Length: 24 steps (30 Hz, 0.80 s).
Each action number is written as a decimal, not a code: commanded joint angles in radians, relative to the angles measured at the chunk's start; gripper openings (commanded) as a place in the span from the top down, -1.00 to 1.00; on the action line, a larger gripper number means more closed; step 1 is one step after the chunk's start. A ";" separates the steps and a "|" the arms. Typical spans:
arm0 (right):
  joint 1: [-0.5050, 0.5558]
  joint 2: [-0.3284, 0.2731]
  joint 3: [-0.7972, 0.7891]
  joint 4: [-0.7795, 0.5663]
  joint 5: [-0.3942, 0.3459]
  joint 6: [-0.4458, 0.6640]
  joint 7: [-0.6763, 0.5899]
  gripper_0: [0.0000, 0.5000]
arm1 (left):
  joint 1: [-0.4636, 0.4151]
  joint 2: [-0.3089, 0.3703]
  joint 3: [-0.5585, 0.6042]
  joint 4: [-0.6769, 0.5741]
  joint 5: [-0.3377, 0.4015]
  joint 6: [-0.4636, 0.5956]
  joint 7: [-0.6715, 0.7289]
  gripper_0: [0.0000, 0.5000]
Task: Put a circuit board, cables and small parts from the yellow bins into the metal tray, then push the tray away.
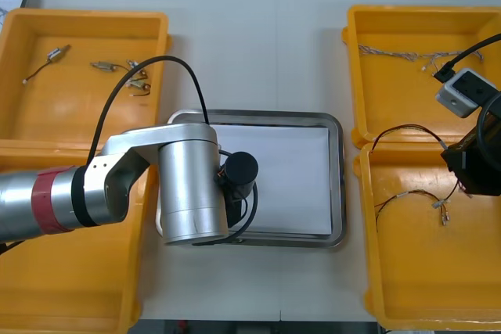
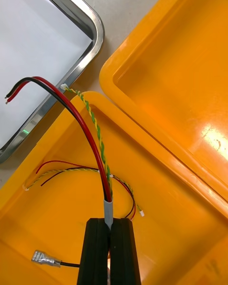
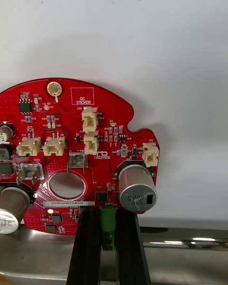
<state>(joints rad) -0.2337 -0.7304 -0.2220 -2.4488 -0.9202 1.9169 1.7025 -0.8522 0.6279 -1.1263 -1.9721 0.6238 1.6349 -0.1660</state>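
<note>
Red and round, the printed circuit board [image 3: 80,147] is sitting in your left gripper [image 3: 108,221]. Its black fingers [image 3: 88,251] are pinching a small green connector [image 3: 108,230] on the board's edge, and they are standing apart by that connector's width. The board is hanging over the white inside of the shiny metal tray [image 3: 190,242], whose rim is running just beside the fingers. You cannot tell whether the board is touching the white surface. From above, your left arm [image 1: 188,185] is reaching across the tray's left part and covering the gripper.

Your right gripper [image 2: 109,223] is squeezing shut on a cable of red, black and twisted yellow-green wires [image 2: 90,137], gripping it at a grey sleeve. It is hovering above the near right yellow bin [image 2: 57,228]. The cable is arching up from the fingers and over that bin's rim towards the tray's corner, and its loose red and black ends are showing against the white inside. A second thin cable [image 2: 71,168] is lying on the bin floor beyond the fingers. A black wire with a metal terminal [image 2: 45,259] is lying beside them.

On the light table [image 1: 258,52], the far left yellow bin [image 1: 78,107] is holding several small metal parts [image 1: 102,66]. The far right yellow bin [image 1: 407,99] is holding a thin twisted cable [image 1: 391,54].
</note>
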 commanded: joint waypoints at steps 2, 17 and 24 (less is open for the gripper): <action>-0.021 -0.030 0.009 -0.010 0.007 0.003 -0.043 1.00 | -0.025 -0.025 -0.015 -0.001 -0.013 -0.021 -0.067 1.00; -0.021 -0.030 0.009 -0.010 0.007 0.003 -0.043 1.00 | -0.025 -0.008 0.017 -0.047 -0.007 -0.015 -0.058 -1.00; -0.021 -0.030 0.009 -0.010 0.007 0.003 -0.043 1.00 | -0.025 0.041 0.111 -0.151 0.056 0.025 -0.063 -1.00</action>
<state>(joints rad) -0.2337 -0.7305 -0.2220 -2.4488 -0.9201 1.9169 1.7025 -0.8522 0.6333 -1.0858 -2.0402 0.6478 1.6315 -0.1781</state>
